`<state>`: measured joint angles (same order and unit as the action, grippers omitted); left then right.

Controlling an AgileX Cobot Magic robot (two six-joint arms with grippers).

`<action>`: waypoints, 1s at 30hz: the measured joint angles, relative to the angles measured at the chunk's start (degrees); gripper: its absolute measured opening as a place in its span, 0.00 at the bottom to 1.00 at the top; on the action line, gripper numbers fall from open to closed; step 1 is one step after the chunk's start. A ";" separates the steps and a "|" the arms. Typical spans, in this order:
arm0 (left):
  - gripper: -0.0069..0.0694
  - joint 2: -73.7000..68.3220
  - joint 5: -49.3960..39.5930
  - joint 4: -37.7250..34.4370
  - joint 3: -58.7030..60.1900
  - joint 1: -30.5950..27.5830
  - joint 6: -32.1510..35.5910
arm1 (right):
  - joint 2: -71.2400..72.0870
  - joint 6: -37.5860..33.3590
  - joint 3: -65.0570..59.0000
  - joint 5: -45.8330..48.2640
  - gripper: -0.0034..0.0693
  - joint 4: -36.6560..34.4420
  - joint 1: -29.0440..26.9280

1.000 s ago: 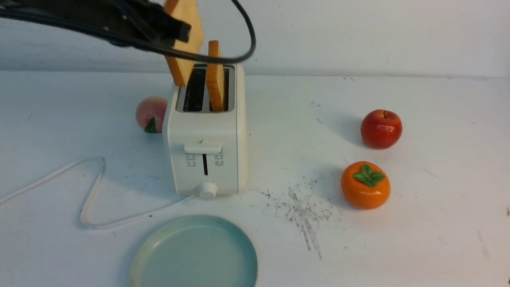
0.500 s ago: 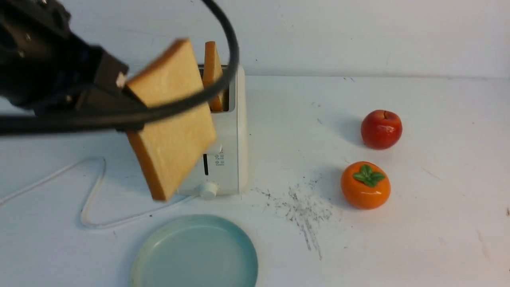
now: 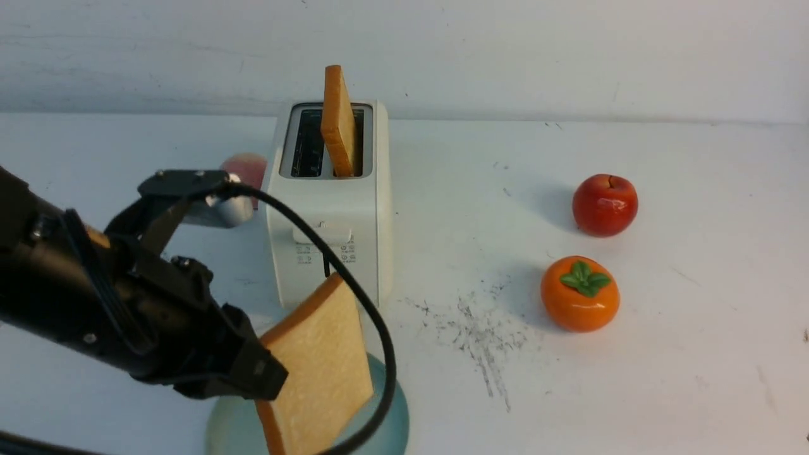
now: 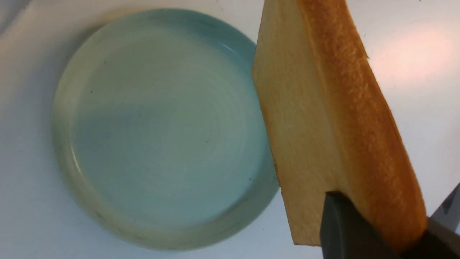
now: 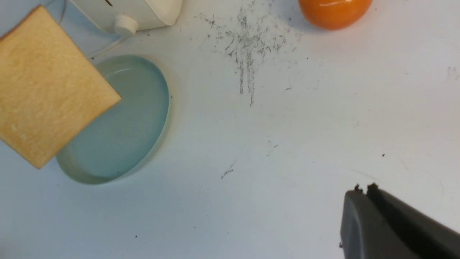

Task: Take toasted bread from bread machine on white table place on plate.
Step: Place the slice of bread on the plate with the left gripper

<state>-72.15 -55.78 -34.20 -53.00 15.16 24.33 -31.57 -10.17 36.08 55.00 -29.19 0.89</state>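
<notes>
— Left gripper (image 3: 268,379): what does it have?
— One slice of the toasted bread (image 3: 322,366), pinched near an edge between its dark fingers (image 4: 345,230). The jaws are closed down to the slice's thickness.
— Where is that slice?
— Tilted and low over the plate (image 3: 395,411), in front of the bread machine (image 3: 328,208). In the left wrist view it hangs across the plate's rim. I cannot tell whether its lower corner touches the plate.
— And the other one?
— The second slice (image 3: 338,120) stands upright in the bread machine's right slot, rising well above the top.
— The right gripper (image 5: 363,189)?
— It shows only in its own wrist view, above the white table (image 3: 632,379), tips pressed together and holding nothing.
— What else is on the table?
— A red apple (image 3: 605,205) and an orange persimmon (image 3: 579,294) sit well to the machine's right, with the apple farther back. Dark scratch marks (image 3: 480,335) lie between the machine and the persimmon. A pinkish peach (image 3: 243,165) sits just beside the machine's left, partly hidden by the arm.
</notes>
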 joint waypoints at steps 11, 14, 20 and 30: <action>0.18 -9.45 4.35 -3.15 0.51 0.00 1.73 | 0.00 0.00 0.00 0.94 0.08 0.00 0.00; 0.18 -9.98 4.47 -3.15 0.51 0.00 1.70 | 0.00 0.00 0.00 1.32 0.08 0.00 0.00; 0.18 -10.03 4.47 -3.34 0.51 0.00 1.69 | 0.00 0.00 0.00 1.32 0.08 0.00 0.00; 0.34 -10.03 7.14 0.89 0.51 0.00 -8.34 | 0.00 0.00 0.00 1.86 0.09 -0.48 0.00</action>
<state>-82.18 -48.63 -33.31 -52.49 15.16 15.99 -31.57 -10.17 36.08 56.86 -29.67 0.89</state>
